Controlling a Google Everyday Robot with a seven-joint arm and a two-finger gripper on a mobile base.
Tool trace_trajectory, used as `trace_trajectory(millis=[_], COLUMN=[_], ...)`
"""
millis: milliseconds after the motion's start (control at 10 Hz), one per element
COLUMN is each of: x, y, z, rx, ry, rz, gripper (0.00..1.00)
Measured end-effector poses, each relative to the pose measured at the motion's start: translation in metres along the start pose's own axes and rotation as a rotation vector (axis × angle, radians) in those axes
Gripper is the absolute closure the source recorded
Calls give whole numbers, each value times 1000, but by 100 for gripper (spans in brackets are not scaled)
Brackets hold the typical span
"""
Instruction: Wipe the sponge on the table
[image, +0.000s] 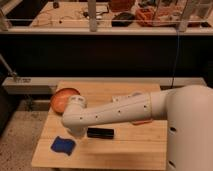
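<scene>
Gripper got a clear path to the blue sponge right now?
Probably yes. The gripper hangs just beside the sponge over the table; nothing lies between them, and the black bar sits on the gripper's other side.

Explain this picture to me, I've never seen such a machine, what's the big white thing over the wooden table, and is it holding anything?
The big white thing is a robot arm, seen from one camera looking down at it. It reaches left across a light wooden plank table. Its gripper hangs at the arm's tip, near the table's front left corner, right beside a small bright blue sponge lying on the wood. The sponge is not gripped; the gripper is empty. A round orange bowl and a black oblong bar also lie on the table; a long cluttered workbench stands behind.
</scene>
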Motion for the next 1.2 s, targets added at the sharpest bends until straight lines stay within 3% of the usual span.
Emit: trace_trajectory(millis=[200,400,700,800,1000,1200], x=[-2,-5,14,20,24,16], y=[-5,-25,-51,-55,-61,-69], z=[-6,-7,1,4,9,15], rx=[25,11,6,24,117,122], ry=[12,45,35,19,-34,-67], rz=[-188,-441,-622,-672,-785,-862], gripper=[20,20,20,20,20,20])
